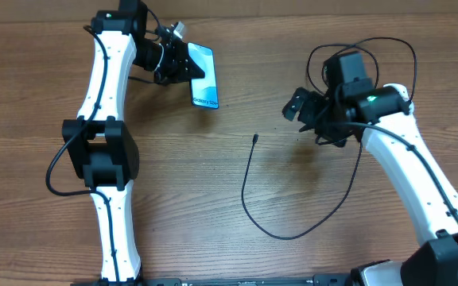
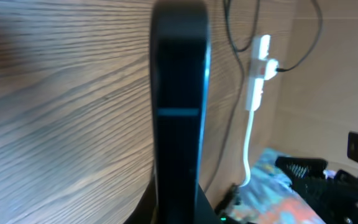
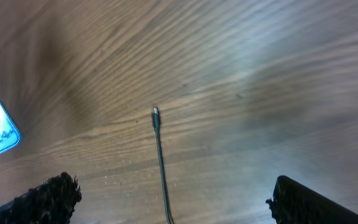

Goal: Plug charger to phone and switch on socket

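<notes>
Clamps with the left gripper (image 1: 183, 65), jaws shut tight, onto the left long side of the phone (image 1: 205, 81) near the top left of the wooden table (image 1: 189, 199). Leaves the lit light-blue screen facing up, long side angled down toward the table's middle. Holds it lifted above the wood. Seen edge-on from the left wrist as a dark upright bar filling the centre, with a white cord (image 2: 249, 130) and thin black cables beyond.

Spreads the right gripper (image 1: 308, 121) wide right of centre, jaws fully apart and closed on nothing, above the wood. Places the charger (image 1: 242, 189) just left of that gripper: small connector tip pointing toward the far edge, thin black cable trailing toward the near edge, curving in a loop and rising again under the right arm. From the right wrist, shows the tip lying ahead of the two spread fingers (image 3: 51, 196), the cable running back between them. Sets tip and phone well apart, with bare wood between.
</notes>
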